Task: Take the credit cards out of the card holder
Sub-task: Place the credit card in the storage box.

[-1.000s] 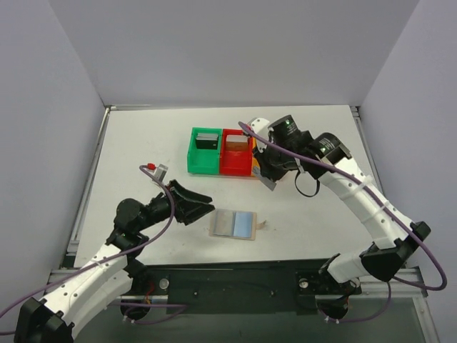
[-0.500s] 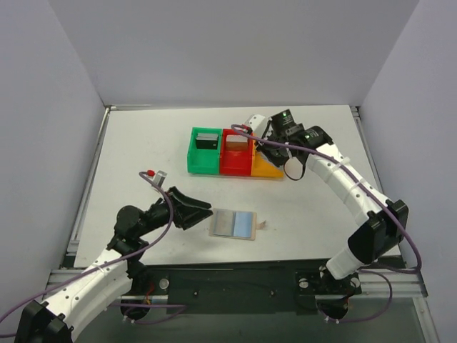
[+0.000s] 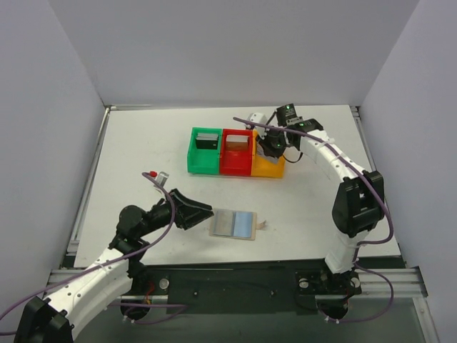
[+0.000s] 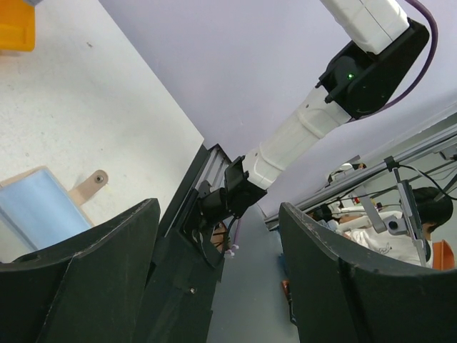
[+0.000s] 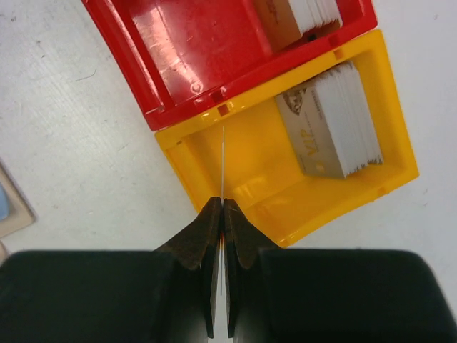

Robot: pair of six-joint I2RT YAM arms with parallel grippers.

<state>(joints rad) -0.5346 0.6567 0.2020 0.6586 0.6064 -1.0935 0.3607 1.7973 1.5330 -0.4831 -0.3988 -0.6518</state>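
Orange plastic is sitting directly beneath the right claw (image 5: 223, 207), which is gripping a thin card (image 5: 223, 161) edge-on between tightly clenched fingers. A second ago this claw was hanging over the bare worktop (image 3: 143, 143) in front of the bins, and it has been swinging back to hover above the orange bin (image 5: 260, 168). That suggests one more card is about to be dropped off. The card's free edge is pointing at the bin's bare floor, just beside the wall shared with the red bin (image 5: 193, 50). A stack of cards (image 5: 335, 121) is filling the bin's other end, so there is open room only on this side. The card holder (image 3: 234, 224) is lying open and flat near the front, well apart from the bins; whether its pockets are still holding cards is not visible. The left claw (image 3: 203, 209) is hovering spread open just beside the holder's left edge, having barely shifted.
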